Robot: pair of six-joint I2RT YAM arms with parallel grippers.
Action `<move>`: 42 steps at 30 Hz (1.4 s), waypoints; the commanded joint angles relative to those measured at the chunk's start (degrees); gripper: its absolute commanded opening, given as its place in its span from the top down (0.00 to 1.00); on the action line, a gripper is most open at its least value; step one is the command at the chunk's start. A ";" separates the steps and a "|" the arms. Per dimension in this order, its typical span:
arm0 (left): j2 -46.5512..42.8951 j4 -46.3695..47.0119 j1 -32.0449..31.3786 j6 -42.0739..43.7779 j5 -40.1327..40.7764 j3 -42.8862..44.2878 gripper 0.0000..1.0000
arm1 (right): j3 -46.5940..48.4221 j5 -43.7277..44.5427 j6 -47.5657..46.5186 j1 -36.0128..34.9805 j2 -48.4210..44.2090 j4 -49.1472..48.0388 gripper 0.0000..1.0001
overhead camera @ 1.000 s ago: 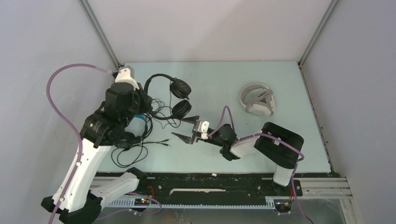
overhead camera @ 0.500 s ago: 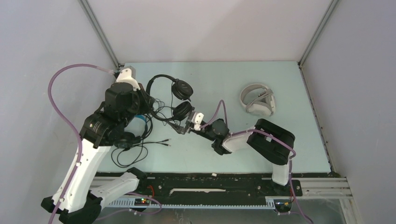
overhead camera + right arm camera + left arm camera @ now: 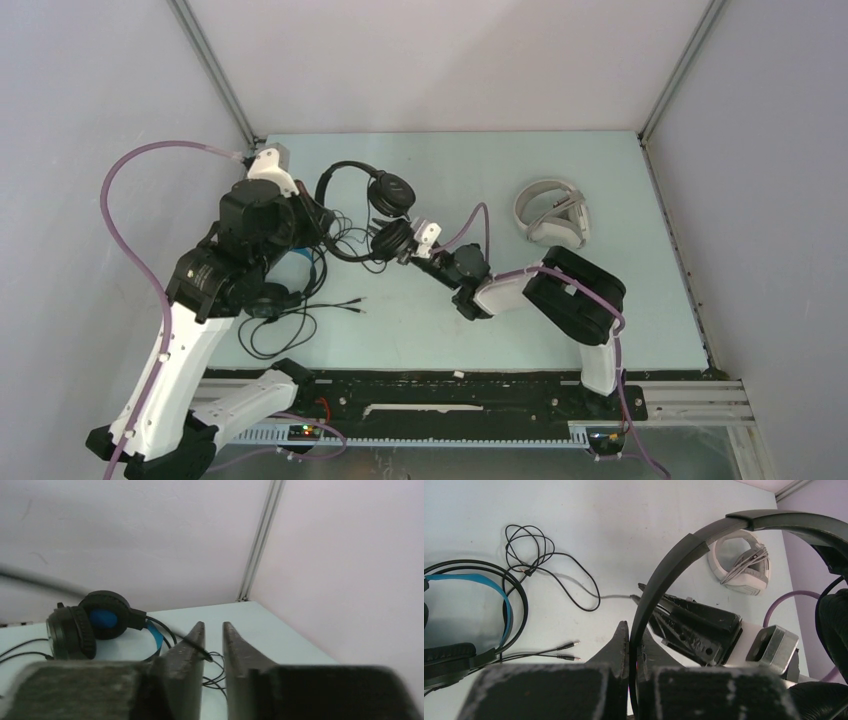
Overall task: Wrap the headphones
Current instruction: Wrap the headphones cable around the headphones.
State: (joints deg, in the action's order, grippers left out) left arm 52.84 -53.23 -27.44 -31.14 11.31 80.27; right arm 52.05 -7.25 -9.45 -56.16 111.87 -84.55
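Your left gripper (image 3: pixel 631 632) clamps the slim black headphones (image 3: pixel 684 547); whether your right gripper (image 3: pixel 213 630), beside them, grips anything I cannot tell. Pull apart now and the tangled cable (image 3: pixel 340 235) may knot tighter.

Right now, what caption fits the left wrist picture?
Left jaws clamp the band of the slim black headset; white headset beyond.

Colour identification, work cell
Slim headset (image 3: pixel 392 190): black. Bulkier headset (image 3: pixel 474 578): black, blue-lined headband. Third headset (image 3: pixel 558 230): white and light grey. Table (image 3: pixel 450 340): pale mint.
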 commanded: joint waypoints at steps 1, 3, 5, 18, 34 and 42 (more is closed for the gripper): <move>-0.80 3.08 0.36 -1.09 -3.11 1.75 1.00 | 1.40 0.69 0.80 1.29 -0.42 -2.72 0.87; -0.49 2.56 0.36 0.11 -4.56 1.89 1.00 | 0.55 0.47 1.28 2.44 -1.59 -2.67 0.98; -0.23 2.12 0.32 2.36 -6.85 1.83 1.00 | -0.74 -0.47 2.29 3.84 -3.29 -2.69 1.00; 1.62 1.46 0.35 28.82 -24.65 -1.53 1.00 | -13.50 -15.24 18.03 9.91 -19.60 8.71 1.00; 2.81 8.19 0.20 68.32 -22.08 -10.46 1.00 | -10.95 -39.16 26.41 15.09 -39.29 49.30 1.00; 2.47 21.44 -1.12 75.06 -17.62 -16.09 1.00 | -3.85 -49.15 31.67 15.26 -40.75 63.17 1.00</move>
State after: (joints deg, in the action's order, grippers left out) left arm 56.34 -40.47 -28.10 37.08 -10.15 67.09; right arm 44.07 -49.30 18.39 -41.71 73.17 -28.60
